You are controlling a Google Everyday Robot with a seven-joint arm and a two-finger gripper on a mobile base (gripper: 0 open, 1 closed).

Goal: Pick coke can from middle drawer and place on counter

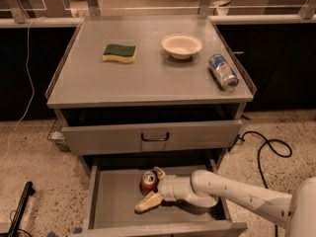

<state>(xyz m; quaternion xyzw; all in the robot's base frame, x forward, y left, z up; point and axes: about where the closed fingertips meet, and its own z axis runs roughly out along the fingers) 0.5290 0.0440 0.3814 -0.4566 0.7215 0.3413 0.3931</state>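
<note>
A robot's white arm (pixel 237 194) reaches into the open middle drawer (pixel 113 201), its gripper (pixel 148 189) spread wide, one finger on each side of an upright coke can (pixel 148 179). On the counter (pixel 148 80) above sit a sponge (pixel 119 53), a bowl (pixel 181 45) and a blue-and-silver can (pixel 223 71) lying on its side.

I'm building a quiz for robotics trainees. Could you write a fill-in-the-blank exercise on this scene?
The coke can stands ____ in the middle drawer.
The gripper is at the coke can, its fingers ____.
On the counter, the bowl sits between the sponge and the blue-and-silver can, which lies on its ____.
Missing words: upright; open; side.
</note>
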